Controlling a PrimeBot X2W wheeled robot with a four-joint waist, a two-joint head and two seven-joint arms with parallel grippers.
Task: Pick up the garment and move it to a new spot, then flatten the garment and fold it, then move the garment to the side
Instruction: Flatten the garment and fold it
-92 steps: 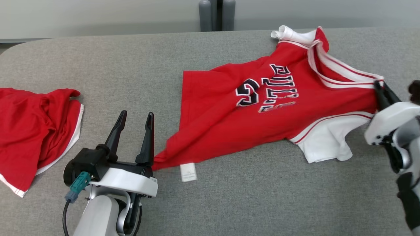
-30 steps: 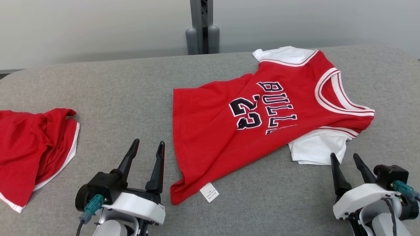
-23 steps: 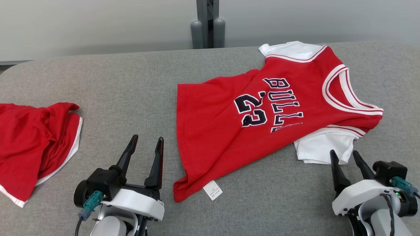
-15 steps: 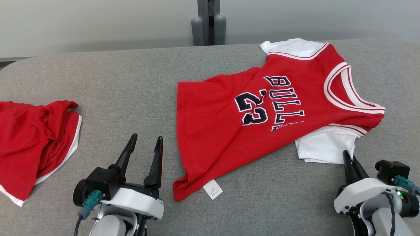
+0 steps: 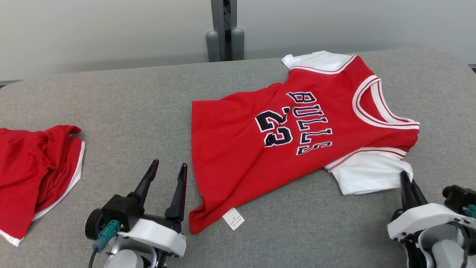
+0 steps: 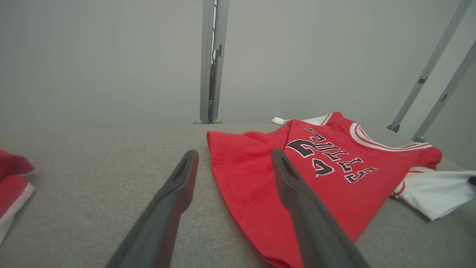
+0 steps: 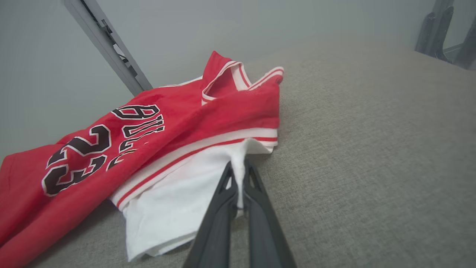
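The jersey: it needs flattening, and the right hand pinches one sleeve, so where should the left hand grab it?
Grip the near hem corner of the jersey, beside the white label. Bring the open left hand in low from its own side: that corner lies closest, opposite the white sleeve the right hand pinches, so pulling would likely spread it.

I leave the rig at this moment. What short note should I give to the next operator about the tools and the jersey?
Left tool: open, empty, beside the near hem corner of the jersey.
Right tool: shut on the edge of the white sleeve.
Jersey: front up on the grey table, mostly spread; second red garment crumpled at far left.
Done: laid out. To do: smooth the sleeve, fold, move aside.
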